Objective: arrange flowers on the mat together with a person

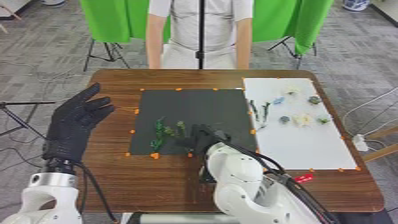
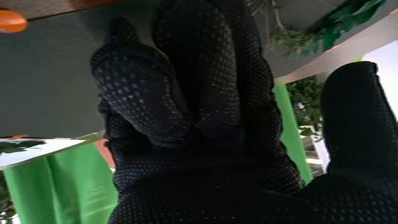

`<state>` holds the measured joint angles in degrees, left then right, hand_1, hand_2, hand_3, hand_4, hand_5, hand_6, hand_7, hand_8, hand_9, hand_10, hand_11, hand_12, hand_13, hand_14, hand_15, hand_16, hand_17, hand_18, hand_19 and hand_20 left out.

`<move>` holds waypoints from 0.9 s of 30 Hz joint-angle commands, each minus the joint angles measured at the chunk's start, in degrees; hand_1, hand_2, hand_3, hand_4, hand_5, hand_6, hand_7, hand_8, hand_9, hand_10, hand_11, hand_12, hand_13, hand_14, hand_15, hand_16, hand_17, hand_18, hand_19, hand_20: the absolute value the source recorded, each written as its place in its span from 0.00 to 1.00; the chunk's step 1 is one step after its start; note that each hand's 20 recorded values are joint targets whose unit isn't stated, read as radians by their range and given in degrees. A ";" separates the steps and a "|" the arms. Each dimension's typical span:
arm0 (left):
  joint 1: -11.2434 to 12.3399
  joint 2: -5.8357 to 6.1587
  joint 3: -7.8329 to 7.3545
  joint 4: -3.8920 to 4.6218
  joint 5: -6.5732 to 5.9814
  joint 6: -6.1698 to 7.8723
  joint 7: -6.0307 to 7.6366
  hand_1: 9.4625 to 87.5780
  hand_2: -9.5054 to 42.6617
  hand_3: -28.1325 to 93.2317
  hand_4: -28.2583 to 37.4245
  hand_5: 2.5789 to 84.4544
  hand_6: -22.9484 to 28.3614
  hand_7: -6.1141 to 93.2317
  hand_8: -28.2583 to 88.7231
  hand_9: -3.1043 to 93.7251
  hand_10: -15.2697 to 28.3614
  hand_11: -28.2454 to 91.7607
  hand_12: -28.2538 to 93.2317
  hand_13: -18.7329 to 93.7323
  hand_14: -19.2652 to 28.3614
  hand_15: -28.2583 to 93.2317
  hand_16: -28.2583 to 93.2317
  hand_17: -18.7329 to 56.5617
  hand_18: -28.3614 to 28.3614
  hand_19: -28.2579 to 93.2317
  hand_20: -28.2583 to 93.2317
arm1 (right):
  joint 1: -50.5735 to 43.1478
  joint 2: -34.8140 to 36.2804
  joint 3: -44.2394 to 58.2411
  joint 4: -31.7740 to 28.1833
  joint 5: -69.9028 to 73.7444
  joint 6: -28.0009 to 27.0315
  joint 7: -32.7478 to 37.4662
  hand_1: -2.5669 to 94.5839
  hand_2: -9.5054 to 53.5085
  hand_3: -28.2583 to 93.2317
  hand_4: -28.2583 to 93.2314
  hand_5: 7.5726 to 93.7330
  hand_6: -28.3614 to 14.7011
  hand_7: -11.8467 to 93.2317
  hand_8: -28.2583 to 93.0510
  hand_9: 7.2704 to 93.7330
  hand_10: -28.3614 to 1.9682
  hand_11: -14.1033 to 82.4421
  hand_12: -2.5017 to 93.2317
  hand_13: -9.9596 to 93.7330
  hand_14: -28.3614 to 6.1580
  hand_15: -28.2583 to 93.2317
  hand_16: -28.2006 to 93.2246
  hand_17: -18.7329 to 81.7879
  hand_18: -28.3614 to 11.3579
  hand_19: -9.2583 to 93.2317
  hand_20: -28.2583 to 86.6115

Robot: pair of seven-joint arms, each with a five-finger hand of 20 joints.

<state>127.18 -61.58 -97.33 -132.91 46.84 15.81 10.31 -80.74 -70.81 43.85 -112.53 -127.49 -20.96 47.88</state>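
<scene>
Flowers (image 1: 303,119), pale ones mostly, sit on the white sheet (image 1: 306,150) at the right of the worktop (image 1: 160,192), with thin stems (image 1: 265,111) near its left edge. Dark mat (image 1: 191,104) has green sprigs (image 1: 159,135) lying on its left part; can't make out any big bloom there. Right hand (image 1: 207,137) is low over the mat's near part, fingers curled closed, holding a green sprig. Can't tell if it touches the mat. Left hand (image 1: 75,122) is raised by the worktop's left edge, fingers loosely bent, empty. My read: early stage, some greenery down, blooms and stems left to bring over, assuming the dark mat is the target.
</scene>
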 commanded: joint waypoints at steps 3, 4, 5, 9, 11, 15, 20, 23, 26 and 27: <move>2.15 -0.13 -0.56 -0.31 -0.13 0.79 0.66 0.23 0.41 0.82 0.13 0.48 0.69 0.15 0.18 0.47 0.85 0.47 0.33 0.45 0.98 0.70 0.16 0.20 0.97 0.77 0.22 | -1.01 2.81 0.49 -2.79 -2.33 1.99 0.29 0.27 0.35 0.65 0.09 0.93 0.57 0.23 0.12 1.00 0.45 0.55 0.22 0.92 0.42 0.77 0.38 0.50 0.04 0.95 0.19; 2.30 -0.12 -0.70 -0.30 -0.09 0.68 0.74 0.23 0.41 0.82 0.13 0.48 0.69 0.15 0.18 0.47 0.85 0.47 0.33 0.45 0.98 0.70 0.16 0.20 0.97 0.77 0.22 | -1.09 3.59 0.78 -3.72 -1.95 2.69 0.69 0.27 0.35 0.65 0.09 0.94 0.57 0.24 0.12 1.00 0.45 0.55 0.22 0.92 0.42 0.77 0.38 0.50 0.04 0.96 0.19; 2.49 -0.03 -0.85 -0.36 -0.13 0.88 0.83 0.23 0.41 0.82 0.13 0.48 0.69 0.15 0.18 0.47 0.86 0.47 0.33 0.45 0.98 0.70 0.16 0.20 0.97 0.77 0.22 | -1.47 3.78 1.64 -4.64 -1.44 3.02 0.83 0.27 0.35 0.66 0.09 0.94 0.57 0.24 0.12 1.00 0.46 0.56 0.22 0.93 0.42 0.77 0.38 0.50 0.04 0.96 0.19; 3.09 0.14 -1.15 -0.43 -0.51 0.81 1.60 0.23 0.41 0.82 0.13 0.48 0.69 0.15 0.18 0.47 0.86 0.47 0.33 0.45 0.98 0.70 0.16 0.20 0.97 0.77 0.22 | -3.56 4.69 6.39 -8.29 2.13 4.93 0.36 0.27 0.35 0.66 0.09 0.96 0.58 0.25 0.12 1.00 0.46 0.57 0.21 0.93 0.42 0.77 0.38 0.51 0.03 0.96 0.19; 3.23 0.14 -1.25 -0.51 -0.36 0.68 1.52 0.23 0.41 0.82 0.13 0.48 0.69 0.15 0.18 0.47 0.86 0.47 0.33 0.45 0.98 0.70 0.16 0.20 0.97 0.78 0.22 | -5.82 4.39 10.83 -10.40 7.14 7.04 -0.20 0.27 0.35 0.66 0.09 0.96 0.58 0.25 0.12 1.00 0.46 0.57 0.21 0.93 0.42 0.77 0.39 0.51 0.03 0.96 0.18; 3.72 -0.31 -1.53 -0.46 -0.52 -0.07 1.96 0.22 0.41 0.82 0.12 0.48 0.68 0.15 0.18 0.47 0.85 0.47 0.33 0.45 0.98 0.70 0.16 0.20 0.97 0.78 0.22 | -10.56 5.08 17.93 -13.09 9.98 16.45 -1.61 0.26 0.36 0.67 0.09 0.92 0.57 0.25 0.12 0.99 0.43 0.50 0.22 0.90 0.39 0.75 0.38 0.48 0.04 0.93 0.19; 3.50 -2.21 -2.09 0.19 -0.07 -3.21 2.17 0.20 0.40 0.82 0.10 0.48 0.68 0.14 0.18 0.47 0.85 0.47 0.33 0.44 0.98 0.70 0.16 0.20 0.98 0.78 0.22 | -19.10 2.14 34.17 -15.11 36.23 21.69 -10.08 0.24 0.38 0.70 0.08 0.79 0.54 0.25 0.12 0.88 0.31 0.42 0.21 0.79 0.29 0.71 0.35 0.42 0.00 0.82 0.24; 3.95 -2.87 -2.51 0.21 -0.06 -3.85 2.80 0.19 0.39 0.82 0.08 0.49 0.67 0.14 0.18 0.46 0.85 0.45 0.32 0.44 0.99 0.69 0.17 0.20 0.98 0.77 0.22 | -24.53 1.84 39.84 -14.18 52.20 26.34 -23.03 0.19 0.42 0.73 0.05 0.66 0.52 0.25 0.12 0.74 0.22 0.40 0.20 0.67 0.22 0.69 0.33 0.33 0.01 0.69 0.31; 4.35 -3.79 -3.44 0.28 0.45 -5.56 1.91 0.18 0.39 0.82 0.06 0.49 0.66 0.13 0.18 0.46 0.84 0.44 0.32 0.44 0.99 0.68 0.17 0.20 0.98 0.76 0.22 | -28.86 -0.05 45.99 -12.80 66.28 21.99 -30.04 0.16 0.42 0.76 0.03 0.57 0.55 0.25 0.12 0.61 0.23 0.37 0.18 0.57 0.19 0.65 0.31 0.28 0.08 0.61 0.35; 4.60 -3.99 -3.69 0.26 0.61 -5.90 1.86 0.17 0.38 0.82 0.06 0.49 0.66 0.13 0.18 0.46 0.84 0.44 0.32 0.44 0.99 0.68 0.17 0.20 0.98 0.76 0.22 | -29.99 -0.45 47.28 -12.29 71.29 21.40 -31.60 0.15 0.41 0.77 0.02 0.54 0.56 0.25 0.12 0.59 0.24 0.36 0.18 0.55 0.20 0.63 0.31 0.27 0.09 0.59 0.36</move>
<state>130.19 -63.48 -99.68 -133.07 46.73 12.73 12.55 -100.03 -69.35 80.82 -127.32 -97.33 2.92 33.15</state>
